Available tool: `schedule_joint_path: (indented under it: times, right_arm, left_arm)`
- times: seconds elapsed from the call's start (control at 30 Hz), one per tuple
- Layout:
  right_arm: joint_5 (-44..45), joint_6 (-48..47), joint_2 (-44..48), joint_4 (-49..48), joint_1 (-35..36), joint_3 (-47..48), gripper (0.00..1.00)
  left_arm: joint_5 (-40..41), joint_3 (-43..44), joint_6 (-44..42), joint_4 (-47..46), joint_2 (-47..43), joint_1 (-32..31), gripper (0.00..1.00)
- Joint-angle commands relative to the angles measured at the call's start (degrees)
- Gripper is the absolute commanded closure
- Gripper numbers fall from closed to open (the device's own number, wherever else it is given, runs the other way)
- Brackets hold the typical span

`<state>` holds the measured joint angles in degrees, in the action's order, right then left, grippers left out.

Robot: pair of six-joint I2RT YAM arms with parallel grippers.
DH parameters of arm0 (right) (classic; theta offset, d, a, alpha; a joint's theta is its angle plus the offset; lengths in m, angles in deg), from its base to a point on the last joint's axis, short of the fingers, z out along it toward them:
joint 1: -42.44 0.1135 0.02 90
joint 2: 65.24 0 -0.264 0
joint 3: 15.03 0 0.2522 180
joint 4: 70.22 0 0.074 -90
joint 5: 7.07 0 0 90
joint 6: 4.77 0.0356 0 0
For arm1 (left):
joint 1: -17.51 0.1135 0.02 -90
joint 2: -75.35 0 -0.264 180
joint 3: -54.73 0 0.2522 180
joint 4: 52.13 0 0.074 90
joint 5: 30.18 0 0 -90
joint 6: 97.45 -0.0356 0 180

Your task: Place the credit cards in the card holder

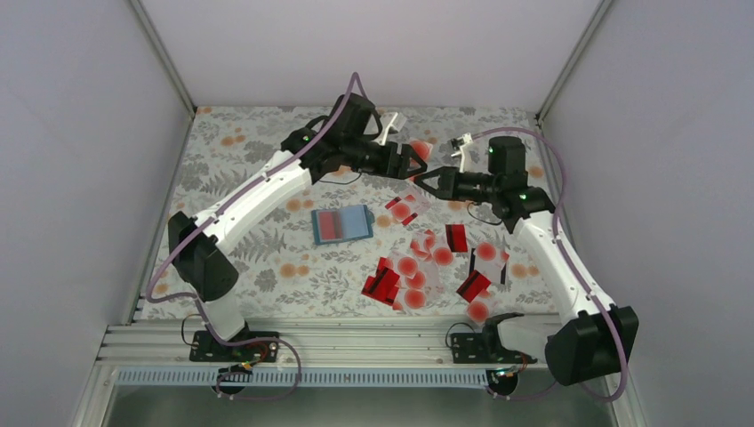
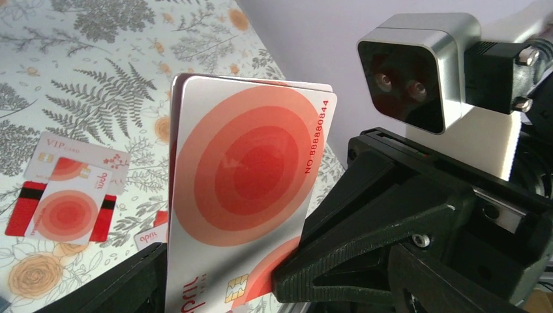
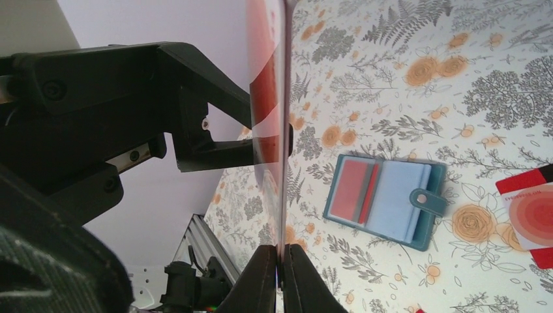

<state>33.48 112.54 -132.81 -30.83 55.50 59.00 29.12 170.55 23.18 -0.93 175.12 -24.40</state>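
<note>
Meets hand to hand above the far middle of the flowered surface (image 1: 267, 178), well clear of it. Pinches one end of a pale card (image 2: 248, 169) with the right hand (image 3: 282, 257), both fingers pressed flat against the two faces, closed on it with no gap to see. Seen edge-on in the right wrist view and face-on in the left wrist view: big red rings, a red number down one side, a gold chip near the pinched end. Touches the card's left edge with one finger (image 2: 124, 287) of the left hand (image 1: 413, 163); the left hand is still wide open, not gripping the card. Lying open and flat on the surface, nearer the arm bases than the hands and apart from both: the teal card holder (image 1: 342, 224), a red card (image 3: 352, 189) tucked in one half, pale blue pockets in the other, a snap tab (image 3: 427, 199) at the outer edge. Scattered on the right side of the surface, beside the right arm: many loose cards (image 1: 418, 271), some red with a black stripe, some pale with a red dot, several overlapping. In the left wrist view, on the surface beyond: a pale dotted card (image 2: 65, 212) lying across a red striped one (image 2: 19, 212)
</note>
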Motion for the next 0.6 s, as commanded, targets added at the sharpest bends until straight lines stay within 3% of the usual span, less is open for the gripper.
schedule_joint_path:
  times: [0.0, 0.2, 0.57]
  right_arm:
    - [3.84, -0.93, -1.28, 1.43, 0.39, 1.49, 0.96]
    - [4.14, -0.85, -2.03, 1.48, 0.79, 1.52, 0.96]
    - [3.62, -0.77, -2.55, 1.50, 0.85, 1.69, 0.96]
  left_arm:
    - [-0.37, 2.65, 0.17, 2.64, 0.55, -1.22, 0.18]
    - [-0.55, 2.59, 0.40, 2.25, 0.30, -1.55, 0.22]
    - [-1.14, 1.96, 0.57, 1.12, -0.27, -1.61, 0.54]
